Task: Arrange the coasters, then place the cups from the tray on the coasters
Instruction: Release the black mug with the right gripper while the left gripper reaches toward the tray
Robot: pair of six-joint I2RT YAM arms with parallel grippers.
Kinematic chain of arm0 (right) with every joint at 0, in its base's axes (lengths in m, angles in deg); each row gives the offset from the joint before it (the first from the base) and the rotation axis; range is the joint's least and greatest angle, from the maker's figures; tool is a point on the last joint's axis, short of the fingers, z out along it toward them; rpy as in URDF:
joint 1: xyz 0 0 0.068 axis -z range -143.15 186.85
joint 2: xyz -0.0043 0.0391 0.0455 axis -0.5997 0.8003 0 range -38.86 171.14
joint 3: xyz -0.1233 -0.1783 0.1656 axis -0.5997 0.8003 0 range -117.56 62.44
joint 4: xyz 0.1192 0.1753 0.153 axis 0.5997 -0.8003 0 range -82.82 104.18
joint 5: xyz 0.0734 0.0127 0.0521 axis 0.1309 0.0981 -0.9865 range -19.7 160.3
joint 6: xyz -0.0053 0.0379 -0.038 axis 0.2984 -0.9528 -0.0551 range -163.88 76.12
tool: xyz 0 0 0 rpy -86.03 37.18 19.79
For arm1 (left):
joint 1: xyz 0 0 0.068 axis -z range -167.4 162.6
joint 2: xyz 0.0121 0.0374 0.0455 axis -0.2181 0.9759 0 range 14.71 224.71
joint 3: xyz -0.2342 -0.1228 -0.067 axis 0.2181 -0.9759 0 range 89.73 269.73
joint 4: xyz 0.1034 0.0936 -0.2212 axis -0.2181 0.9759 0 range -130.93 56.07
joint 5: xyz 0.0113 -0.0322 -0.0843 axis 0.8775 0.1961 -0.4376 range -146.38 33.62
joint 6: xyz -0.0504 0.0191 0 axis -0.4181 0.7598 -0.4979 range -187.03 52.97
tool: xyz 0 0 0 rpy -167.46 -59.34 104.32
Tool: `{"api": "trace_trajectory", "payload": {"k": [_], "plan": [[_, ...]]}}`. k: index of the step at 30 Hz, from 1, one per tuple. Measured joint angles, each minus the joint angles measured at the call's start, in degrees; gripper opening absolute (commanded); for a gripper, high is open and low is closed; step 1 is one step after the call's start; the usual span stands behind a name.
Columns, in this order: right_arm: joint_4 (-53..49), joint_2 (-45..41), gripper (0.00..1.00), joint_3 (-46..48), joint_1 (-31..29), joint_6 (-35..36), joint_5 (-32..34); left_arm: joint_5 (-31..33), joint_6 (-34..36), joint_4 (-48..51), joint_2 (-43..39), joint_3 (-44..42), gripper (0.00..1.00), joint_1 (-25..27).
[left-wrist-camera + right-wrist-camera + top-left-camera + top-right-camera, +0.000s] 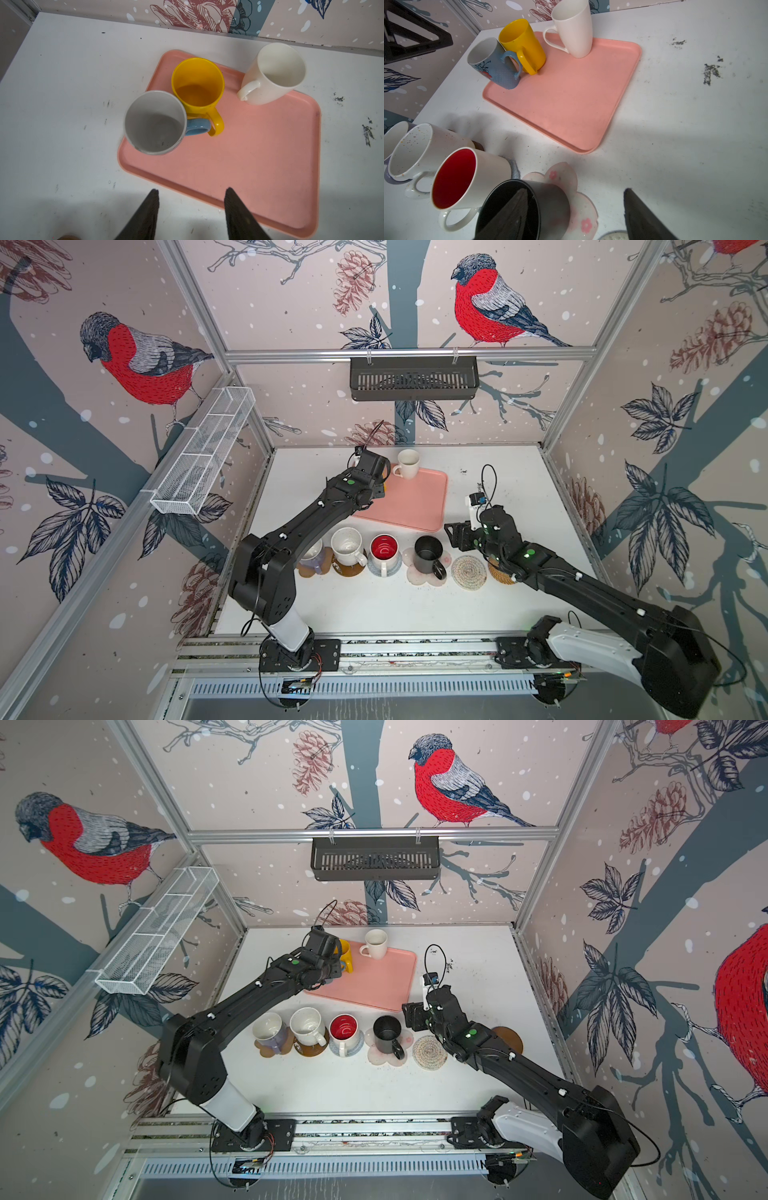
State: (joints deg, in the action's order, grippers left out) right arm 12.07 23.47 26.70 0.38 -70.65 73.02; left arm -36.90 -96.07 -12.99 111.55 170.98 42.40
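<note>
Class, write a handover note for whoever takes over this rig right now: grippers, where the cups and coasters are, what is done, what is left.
Left gripper: open, empty, over the tray's edge, facing the blue-handled mug.
Right gripper: open, next to the black mug.
Done: lavender mug, speckled mug, red-inside mug and black mug stand on coasters.
To do: yellow mug, blue-handled mug and plain white mug are on the tray; rope coaster, rattan coaster and brown disc are free.

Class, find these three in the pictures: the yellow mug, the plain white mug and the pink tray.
yellow mug [196,93]: left wrist view, inside bottom.
plain white mug [278,70]: left wrist view, inner wall.
pink tray [249,158]: left wrist view, bare floor.
</note>
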Motion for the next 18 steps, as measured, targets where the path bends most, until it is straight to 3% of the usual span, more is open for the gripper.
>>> {"api": "trace_trajectory", "payload": {"k": [9, 18], "plan": [[2.19, -2.36, 0.73, 2.05, 1.38, -0.52, -2.29, -0.07, -2.08, 1.14, 12.76, 13.09, 0.49, -0.02], [2.60, -3.06, 0.73, 2.67, 1.62, -1.55, -3.04, -1.64, -2.47, 1.31, 18.43, 16.74, 0.38, -0.46]]}}
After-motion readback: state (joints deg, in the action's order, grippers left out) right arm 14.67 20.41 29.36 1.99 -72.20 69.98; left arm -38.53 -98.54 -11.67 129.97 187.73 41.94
